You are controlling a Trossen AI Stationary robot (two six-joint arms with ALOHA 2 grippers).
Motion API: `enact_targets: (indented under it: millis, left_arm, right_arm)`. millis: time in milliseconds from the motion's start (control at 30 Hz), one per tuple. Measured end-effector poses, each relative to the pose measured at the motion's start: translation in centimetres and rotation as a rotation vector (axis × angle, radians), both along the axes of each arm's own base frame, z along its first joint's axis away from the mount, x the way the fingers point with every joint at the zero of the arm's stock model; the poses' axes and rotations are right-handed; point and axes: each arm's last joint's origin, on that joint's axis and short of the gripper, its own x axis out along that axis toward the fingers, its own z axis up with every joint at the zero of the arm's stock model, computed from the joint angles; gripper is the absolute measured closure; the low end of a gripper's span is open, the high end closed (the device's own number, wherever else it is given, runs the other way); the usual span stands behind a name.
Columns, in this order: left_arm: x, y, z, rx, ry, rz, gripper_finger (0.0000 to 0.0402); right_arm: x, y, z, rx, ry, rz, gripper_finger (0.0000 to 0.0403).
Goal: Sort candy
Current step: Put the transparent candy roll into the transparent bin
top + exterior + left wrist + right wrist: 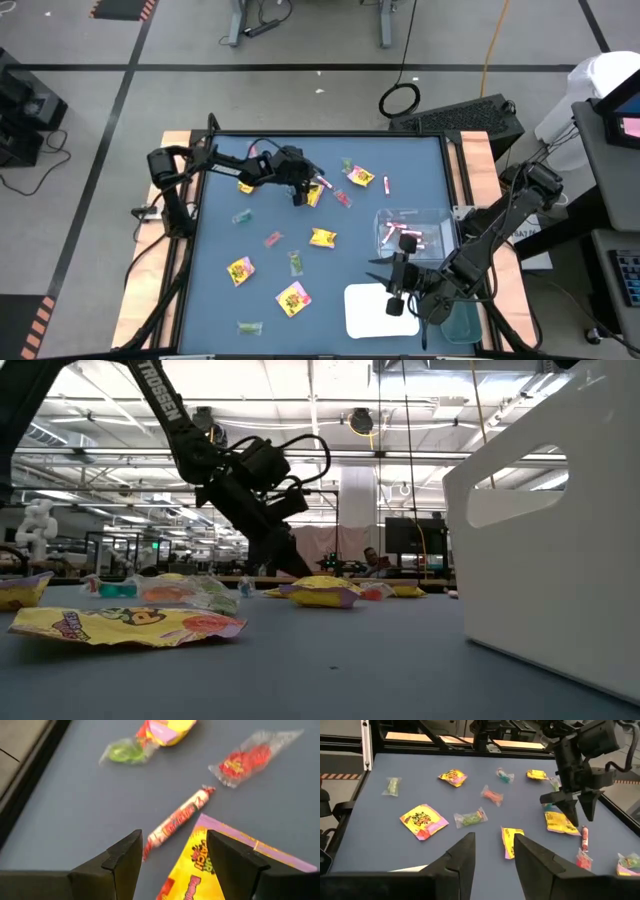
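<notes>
Right up front, a yellow packet lies flat at the low view's lower left. Left gripper angles down upper-centre, fingers apart over a pink-red stick, nothing held. Right gripper hovers lower right by the white tray, jaws apart, empty.

My left gripper is reaching into the upper middle of the high view, pointing down with its fingers standing apart. My right gripper is waiting at lower right, fingers parted.

Yellow packet cut off by frame edge
</notes>
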Motion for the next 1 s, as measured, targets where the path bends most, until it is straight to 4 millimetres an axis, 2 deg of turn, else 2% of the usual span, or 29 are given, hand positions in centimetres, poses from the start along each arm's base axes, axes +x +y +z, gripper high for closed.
enact_targets:
  millis: [300, 533, 700, 833, 1000]
  left_arm:
    - [0.1, 0.1, 0.1, -0.015, -0.019, 0.022, 0.0176]
    - [-0.3, 1.0, 0.1, -0.009, -0.017, 0.135, 0.0176]
    - [-0.4, 1.2, -0.5, -0.042, -0.015, 0.085, 0.0176]
    - [-0.1, 1.8, -1.0, -0.048, -0.005, 0.148, 0.0176]
    - [0.4, 1.9, -1.4, -0.049, 0.005, 0.147, 0.0176]
  right_arm:
    - [0.3, -0.3, 0.0, -0.025, 0.009, -0.003, 0.0280]
    - [0.8, -0.9, 0.0, 0.004, 0.001, -0.039, 0.0280]
    - [1.3, -1.5, 0.0, 0.004, 0.000, -0.065, 0.0280]
    - [1.7, -2.1, 0.0, 0.002, 0.001, -0.088, 0.0280]
    - [1.8, -2.2, 0.0, 0.003, 0.003, -0.092, 0.0280]
